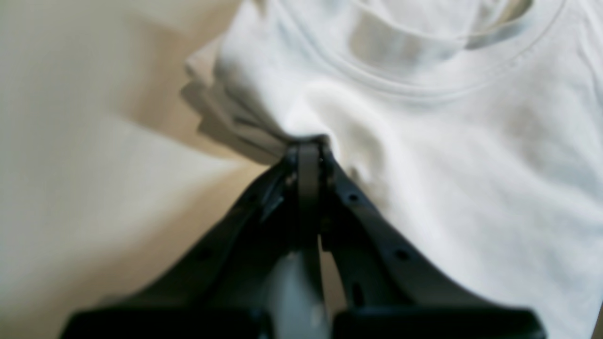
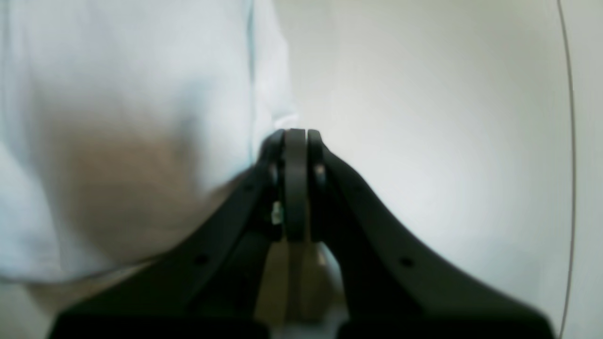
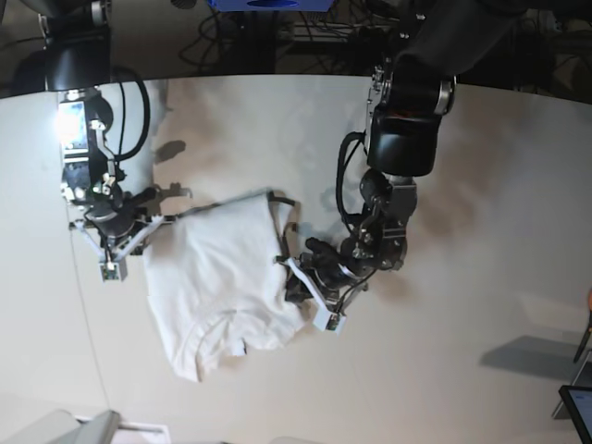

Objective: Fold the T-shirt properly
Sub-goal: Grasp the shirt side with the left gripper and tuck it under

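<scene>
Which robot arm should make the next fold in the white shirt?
Probably the left. Its pincer is shut on a bunched fold of the T-shirt near the collar. The right pincer looks shut at the shirt's edge, but its hold is unclear.

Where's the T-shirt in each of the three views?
Left wrist: T-shirt fills the upper right, collar at top, its edge pinched in the left gripper.
Right wrist: it covers the left half; the right gripper is shut on its edge.
Base: it lies centre-left on the table, between both grippers.
Shared landmark: the shirt itself.
</scene>
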Robot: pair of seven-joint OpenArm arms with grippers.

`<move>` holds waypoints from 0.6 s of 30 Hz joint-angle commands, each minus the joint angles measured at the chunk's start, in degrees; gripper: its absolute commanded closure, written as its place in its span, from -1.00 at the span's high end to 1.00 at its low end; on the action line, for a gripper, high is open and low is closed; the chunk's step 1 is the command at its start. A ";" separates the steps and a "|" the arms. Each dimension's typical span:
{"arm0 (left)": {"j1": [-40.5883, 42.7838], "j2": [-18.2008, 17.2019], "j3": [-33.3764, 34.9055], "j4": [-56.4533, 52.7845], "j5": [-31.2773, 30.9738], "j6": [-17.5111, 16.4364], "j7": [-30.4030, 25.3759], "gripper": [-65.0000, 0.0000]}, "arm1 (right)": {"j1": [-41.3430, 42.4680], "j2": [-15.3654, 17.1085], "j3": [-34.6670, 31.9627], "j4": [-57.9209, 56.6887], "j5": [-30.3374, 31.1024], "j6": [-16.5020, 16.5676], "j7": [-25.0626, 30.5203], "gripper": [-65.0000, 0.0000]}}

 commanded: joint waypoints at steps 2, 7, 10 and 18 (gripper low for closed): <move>-3.09 0.48 0.39 -2.01 0.28 -0.12 -0.75 -1.00 | -0.65 -0.66 -0.13 1.20 0.59 0.76 -1.28 -0.99; -7.22 1.36 0.39 -7.19 0.54 0.94 -4.61 -1.00 | -2.41 -1.37 -0.22 4.10 0.59 0.76 -3.04 -0.99; -9.51 1.36 0.39 -9.48 0.54 1.29 -6.64 -1.00 | -4.08 -2.07 -3.29 7.18 0.59 0.41 -3.92 -0.99; -10.56 0.92 0.21 -8.16 0.28 1.29 -5.05 -1.00 | -4.78 -1.81 -4.79 8.94 0.59 -2.50 -4.09 -0.99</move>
